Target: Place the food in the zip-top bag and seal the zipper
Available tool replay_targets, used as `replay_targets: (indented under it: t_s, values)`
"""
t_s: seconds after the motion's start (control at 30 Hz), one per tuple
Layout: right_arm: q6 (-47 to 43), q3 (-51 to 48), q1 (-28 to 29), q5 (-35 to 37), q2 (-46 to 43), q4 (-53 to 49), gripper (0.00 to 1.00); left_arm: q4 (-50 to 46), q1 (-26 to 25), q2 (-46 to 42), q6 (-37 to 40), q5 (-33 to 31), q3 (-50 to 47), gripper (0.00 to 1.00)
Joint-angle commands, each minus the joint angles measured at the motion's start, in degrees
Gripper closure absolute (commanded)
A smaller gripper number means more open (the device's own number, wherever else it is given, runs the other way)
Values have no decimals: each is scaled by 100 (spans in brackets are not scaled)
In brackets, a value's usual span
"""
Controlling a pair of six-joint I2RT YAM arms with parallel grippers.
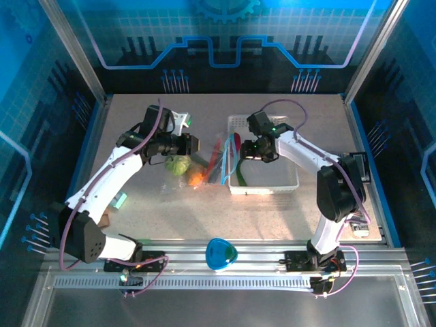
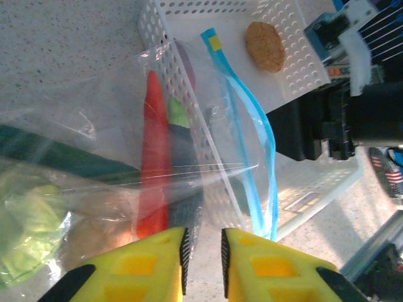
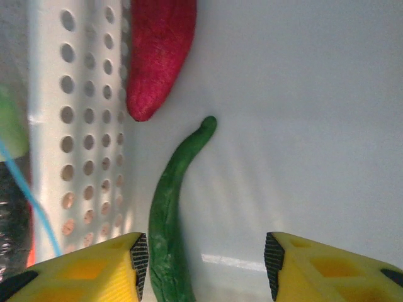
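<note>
In the right wrist view, the cucumber lies on the floor of the basket, between the two fingers of the right gripper. These fingers are spread apart and grasp nothing. The cucumber is much nearer to the finger on the side of the perforated wall, and a wide gap is free on the other side. Its long axis runs away from the gripper, almost along the wall, and it bends a little at the thin tip. It is dark green, slim and matte. Beyond the tip the red-purple sweet potato lies against the same wall.

In the left wrist view, the fingers of the left gripper stand close together with a narrow slit between them, high above the table. They do not pinch the film. The bag is clear and wrinkled, and inside I can see the cabbage and a long orange piece. The two blue strips of the zipper are parted and lean on the basket wall, so the mouth looks unsealed. A tan piece rests in the basket.

In the top view, the bag lies between the two grippers, just beside the basket. The right arm is the nearer one to the cucumber. I judge that the coming move is to bring the left gripper to the edge of the basket.
</note>
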Motion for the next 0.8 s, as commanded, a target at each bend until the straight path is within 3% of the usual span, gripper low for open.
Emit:
replay_targets:
  t_s: [0.0,0.17,0.4,0.57,0.77]
  values:
    - [85,-187,-110,-237,-428,148,46,-274,-583,-136,339,-894,334,71]
    - [31,-543,-527,-437,-596,213,45,-893,-1608,398,550,-2281,1159,55]
    - [-72,-801,-935,-623,-955,317,44,-1536,-2279,1535,581,-3125,2172,46]
    - [-93,-879,-1104,-737,-1172,412,44,-2350,-2506,2539,496,-3930,3221,45]
    - [-84,-999,-1216,-836,-1377,545,44,-2819,-2534,3307,520,-4308,3989,46]
